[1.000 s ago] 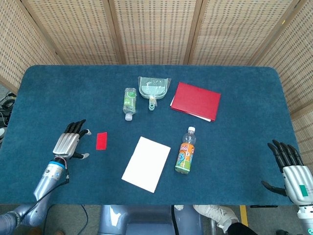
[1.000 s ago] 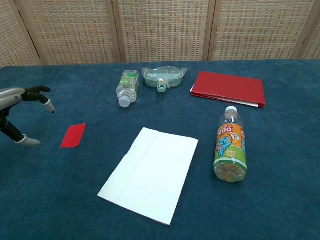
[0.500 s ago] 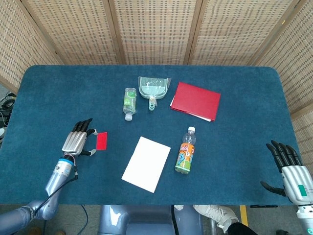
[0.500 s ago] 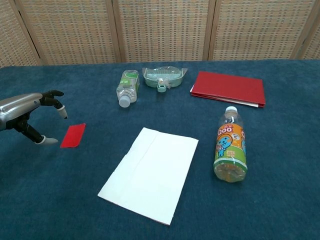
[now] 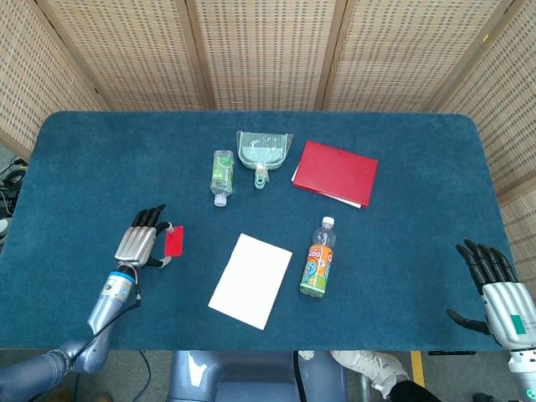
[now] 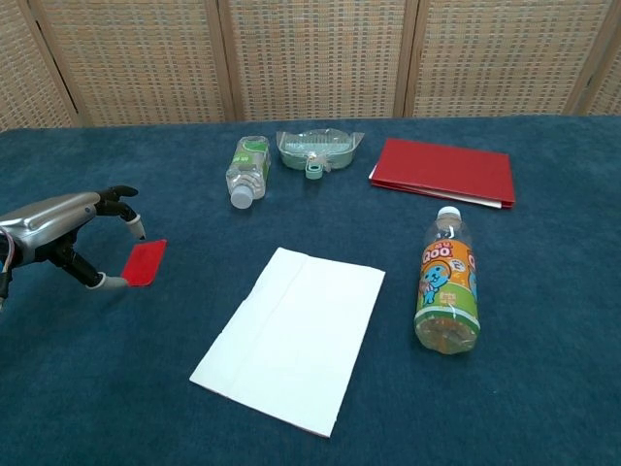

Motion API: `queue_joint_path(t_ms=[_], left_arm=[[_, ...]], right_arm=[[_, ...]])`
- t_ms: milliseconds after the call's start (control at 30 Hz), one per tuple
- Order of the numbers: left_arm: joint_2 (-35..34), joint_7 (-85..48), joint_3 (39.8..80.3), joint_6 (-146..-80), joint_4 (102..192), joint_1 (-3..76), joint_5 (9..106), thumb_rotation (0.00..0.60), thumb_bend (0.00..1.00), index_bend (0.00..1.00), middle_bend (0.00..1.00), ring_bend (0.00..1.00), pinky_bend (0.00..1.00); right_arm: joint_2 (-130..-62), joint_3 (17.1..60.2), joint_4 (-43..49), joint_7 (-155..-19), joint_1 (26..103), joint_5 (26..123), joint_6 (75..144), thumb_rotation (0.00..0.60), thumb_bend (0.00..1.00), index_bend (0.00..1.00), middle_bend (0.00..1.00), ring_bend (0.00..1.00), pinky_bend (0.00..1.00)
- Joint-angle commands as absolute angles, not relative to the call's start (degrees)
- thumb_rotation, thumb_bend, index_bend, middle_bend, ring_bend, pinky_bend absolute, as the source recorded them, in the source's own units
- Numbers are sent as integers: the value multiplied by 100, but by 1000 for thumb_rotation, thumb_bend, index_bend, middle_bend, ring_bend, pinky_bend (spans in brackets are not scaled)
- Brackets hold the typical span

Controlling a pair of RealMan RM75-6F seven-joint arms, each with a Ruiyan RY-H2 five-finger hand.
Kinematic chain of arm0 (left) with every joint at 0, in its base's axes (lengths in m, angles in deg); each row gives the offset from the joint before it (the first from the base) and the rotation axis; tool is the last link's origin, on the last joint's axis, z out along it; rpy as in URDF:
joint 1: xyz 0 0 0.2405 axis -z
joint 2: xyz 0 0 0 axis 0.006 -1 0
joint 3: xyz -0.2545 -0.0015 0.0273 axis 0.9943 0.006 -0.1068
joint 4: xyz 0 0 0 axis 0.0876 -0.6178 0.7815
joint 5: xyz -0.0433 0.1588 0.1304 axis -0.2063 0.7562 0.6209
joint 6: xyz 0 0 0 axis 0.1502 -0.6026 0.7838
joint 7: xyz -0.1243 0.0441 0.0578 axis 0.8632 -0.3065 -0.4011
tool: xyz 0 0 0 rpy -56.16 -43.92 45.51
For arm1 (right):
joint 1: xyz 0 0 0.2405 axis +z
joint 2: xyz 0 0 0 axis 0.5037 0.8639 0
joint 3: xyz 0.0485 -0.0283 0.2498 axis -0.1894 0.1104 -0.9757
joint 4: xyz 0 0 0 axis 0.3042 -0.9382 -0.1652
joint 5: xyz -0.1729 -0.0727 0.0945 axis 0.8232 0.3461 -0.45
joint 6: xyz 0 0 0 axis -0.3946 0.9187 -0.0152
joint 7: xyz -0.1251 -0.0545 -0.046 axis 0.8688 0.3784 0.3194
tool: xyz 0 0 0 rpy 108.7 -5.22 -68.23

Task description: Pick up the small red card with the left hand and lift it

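Observation:
The small red card [image 5: 174, 241] [image 6: 147, 262] lies flat on the blue table [image 5: 84, 167], left of centre. My left hand [image 5: 142, 240] [image 6: 68, 221] hovers just above the table at the card's left edge, fingers spread and curved. Its fingertips [image 6: 139, 231] reach over the card's far corner, and its thumb tip lies at the card's near-left corner. Whether they touch the card I cannot tell. Nothing is gripped. My right hand [image 5: 500, 293] is off the table's front right corner, fingers spread and holding nothing; only the head view shows it.
A white sheet [image 5: 251, 280] [image 6: 291, 335] lies right of the card. Beyond it are an orange-labelled bottle [image 5: 318, 258] [image 6: 446, 282], a clear bottle on its side [image 5: 222, 174] [image 6: 247, 167], a small dustpan [image 5: 264, 151] [image 6: 318, 148] and a red folder [image 5: 337, 172] [image 6: 444, 170].
My left hand has slid right across the table until its fingers straddle the card's left edge. The card and my right hand have stayed put.

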State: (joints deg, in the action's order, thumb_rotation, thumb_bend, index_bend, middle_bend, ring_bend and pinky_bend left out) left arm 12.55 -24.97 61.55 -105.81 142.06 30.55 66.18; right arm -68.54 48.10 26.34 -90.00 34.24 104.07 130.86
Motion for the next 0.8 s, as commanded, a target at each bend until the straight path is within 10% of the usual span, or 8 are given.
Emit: queue_joint_path(t_ms=[33,800], left_arm=[[1294,-2464,6141,-10579,14153,3066,6614,600,220,356,0,0,0],[1595,-2266,6222,-10487,13567,3214,6535,600,221,355,0,0,0]], right_arm=[[-6849,4808,2636,-9007,3425,10402,13087,600,0,0,0,0,0],[-6823,4811,2618,-9091,3431,10396,13092,600,0,0,0,0,0]])
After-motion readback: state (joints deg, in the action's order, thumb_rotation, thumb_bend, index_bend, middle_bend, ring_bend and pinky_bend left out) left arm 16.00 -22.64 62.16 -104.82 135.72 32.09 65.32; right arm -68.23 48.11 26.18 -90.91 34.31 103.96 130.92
